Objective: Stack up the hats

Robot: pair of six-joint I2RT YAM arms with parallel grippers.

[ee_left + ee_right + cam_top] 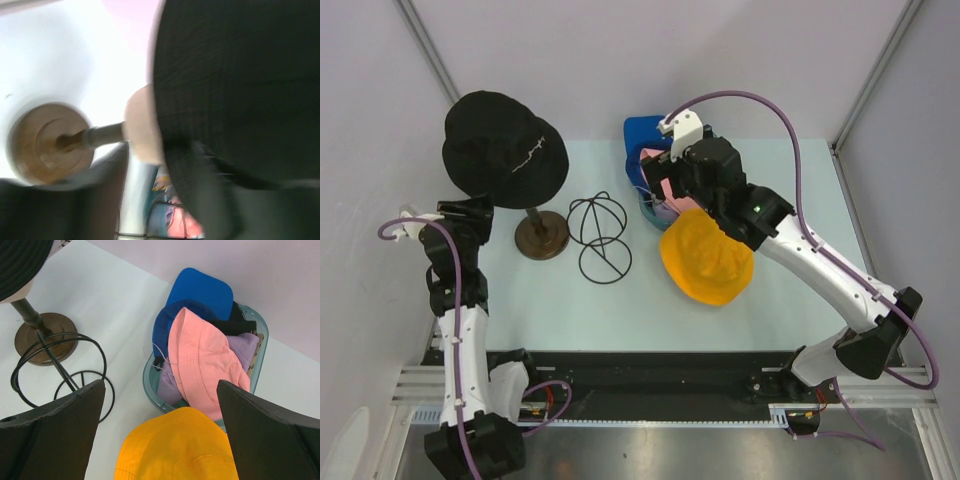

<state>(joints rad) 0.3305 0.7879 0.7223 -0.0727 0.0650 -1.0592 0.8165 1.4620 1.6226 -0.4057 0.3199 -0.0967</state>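
Evidently the work stood at the pick-up stage, with no stack yet formed beyond the heap in the bin. The black bucket hat (505, 148) sat on the mannequin head (142, 130), atop a stand with a round wooden base (542, 235), in the upper left of the top view. The left hand (470, 212) was close beside that stand under the brim. The left wrist view was blurred, but that hand was half open. The orange hat (705, 257) lay alone on the bench (570, 310), right of centre and just below the bin (262, 335). The bin held the pink hat (200, 360) uppermost, over a lavender hat (242, 347) and a blue cap (200, 290). The right hand (161, 385) hung above the bin with its fingers spread wide, holding nothing. A wire frame (600, 237) stood between the stand and the bin. Judged next: the right hand would need to descend onto the pink hat, pinch a fold of its crown without catching the lavender fabric beneath, and lift it clear of the bin wall.
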